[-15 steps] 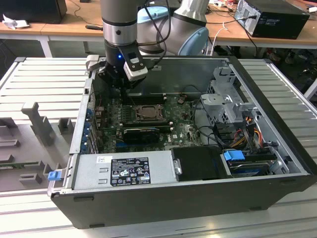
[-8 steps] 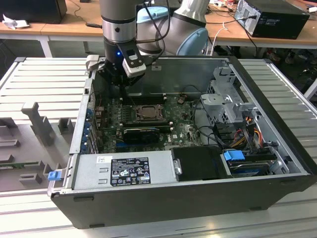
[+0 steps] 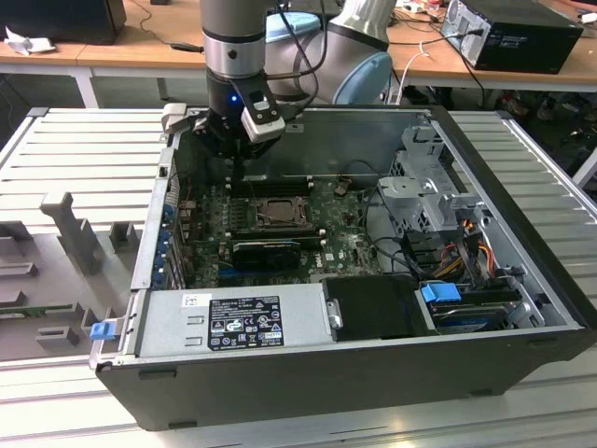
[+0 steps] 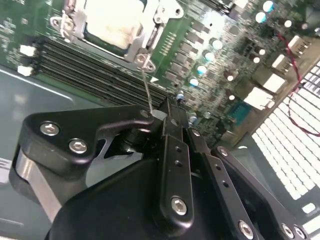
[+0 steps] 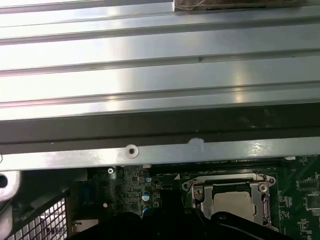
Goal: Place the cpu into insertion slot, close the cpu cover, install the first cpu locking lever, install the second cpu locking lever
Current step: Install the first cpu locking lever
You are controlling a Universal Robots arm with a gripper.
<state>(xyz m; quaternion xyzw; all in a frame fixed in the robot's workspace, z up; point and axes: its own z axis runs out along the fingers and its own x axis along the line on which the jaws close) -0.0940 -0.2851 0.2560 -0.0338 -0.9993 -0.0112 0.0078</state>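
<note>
The cpu [image 3: 272, 212] lies in its socket on the green motherboard [image 3: 345, 247] inside the open computer case. Its pale metal top [image 4: 112, 20] is framed by the cpu cover [image 4: 159, 20], which lies flat over it; both wrist views show this, with the cpu [image 5: 232, 200] and the cover [image 5: 200, 192]. My gripper [image 3: 239, 182] hangs just behind the socket. In the second wrist view my gripper [image 4: 167, 106] is shut, and a thin wire locking lever [image 4: 146, 87] runs from the socket corner to its tip. I cannot tell whether the lever is pinched or only touched.
Memory slots [image 4: 85, 70] run beside the socket. A black card [image 3: 266, 250] lies in front of it, then the power supply [image 3: 233, 322]. A drive cage [image 3: 424, 177] and cables [image 3: 466, 252] sit at the exterior view's right. The case wall [image 5: 150, 150] stands close behind the gripper.
</note>
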